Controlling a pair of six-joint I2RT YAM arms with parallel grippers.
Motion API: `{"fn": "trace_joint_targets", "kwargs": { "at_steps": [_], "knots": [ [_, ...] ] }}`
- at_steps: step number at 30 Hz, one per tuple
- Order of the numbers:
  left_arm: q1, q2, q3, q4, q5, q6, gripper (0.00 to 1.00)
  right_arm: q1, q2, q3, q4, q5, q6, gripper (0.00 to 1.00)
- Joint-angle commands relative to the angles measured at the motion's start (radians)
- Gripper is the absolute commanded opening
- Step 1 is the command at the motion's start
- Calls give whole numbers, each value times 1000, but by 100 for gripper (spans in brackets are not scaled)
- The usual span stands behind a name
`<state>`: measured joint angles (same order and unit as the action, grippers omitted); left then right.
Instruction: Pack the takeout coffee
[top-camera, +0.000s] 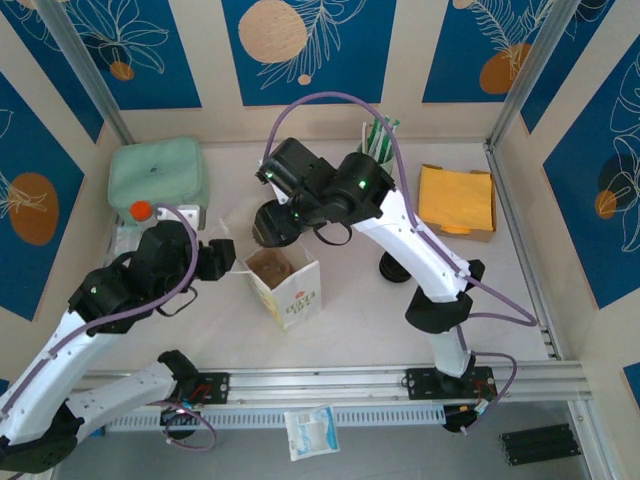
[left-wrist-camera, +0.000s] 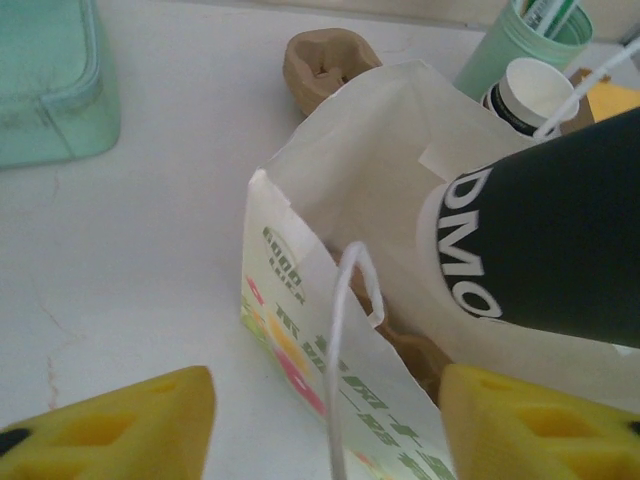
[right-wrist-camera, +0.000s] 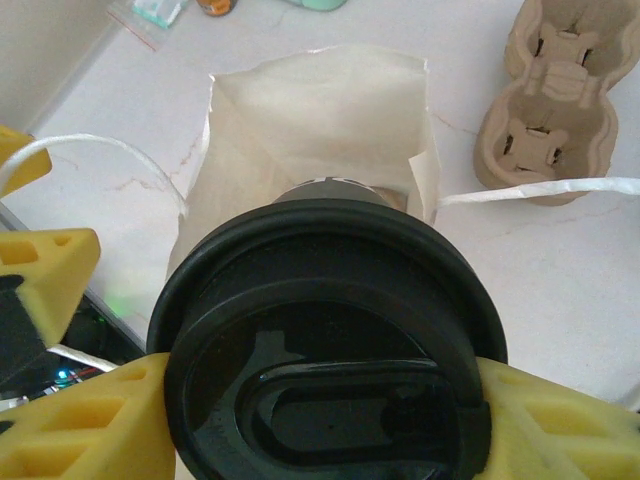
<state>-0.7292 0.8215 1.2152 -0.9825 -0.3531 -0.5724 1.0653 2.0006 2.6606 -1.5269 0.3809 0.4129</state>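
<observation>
The takeout coffee (right-wrist-camera: 330, 350) fills the right wrist view: a round black lid, gripped at its sides by the yellow fingers (right-wrist-camera: 90, 430) of my right gripper (right-wrist-camera: 320, 425). From the left wrist the cup (left-wrist-camera: 560, 240) looks dark with white lettering and a pale bottom end, tilted over the mouth of the white paper bag (left-wrist-camera: 370, 190). The bag (top-camera: 285, 280) stands open at the table's middle, right under the cup (top-camera: 268, 228). My left gripper (left-wrist-camera: 325, 430) is open beside the bag, its white string handle (left-wrist-camera: 340, 330) hanging between the yellow fingers.
A brown pulp cup carrier (right-wrist-camera: 545, 110) lies just behind the bag. A mint-green box (top-camera: 158, 172) sits back left, a green holder with straws (top-camera: 378, 140) at the back, yellow napkins (top-camera: 457, 200) back right. Loose black lids (top-camera: 393, 268) lie right of the bag.
</observation>
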Motion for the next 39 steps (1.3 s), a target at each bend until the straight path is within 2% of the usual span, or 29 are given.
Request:
{"fn": "trace_joint_targets", "kwargs": {
  "at_steps": [1,9,15,20,39],
  "knots": [
    [8,-10,-4,26,16,15,51,10,21,40,-39,10,20,62],
    [7,-31,-24,50,59,17,17,22,66,52,-58,-7,35,62],
    [8,-41,-41,65,79,19,5,38,97,58,-79,-16,49,62],
    [7,-47,-48,74,83,23,0,52,117,58,-91,-22,61,61],
    [8,-76,-77,97,102,14,0,59,203,58,-125,-24,72,59]
  ]
}}
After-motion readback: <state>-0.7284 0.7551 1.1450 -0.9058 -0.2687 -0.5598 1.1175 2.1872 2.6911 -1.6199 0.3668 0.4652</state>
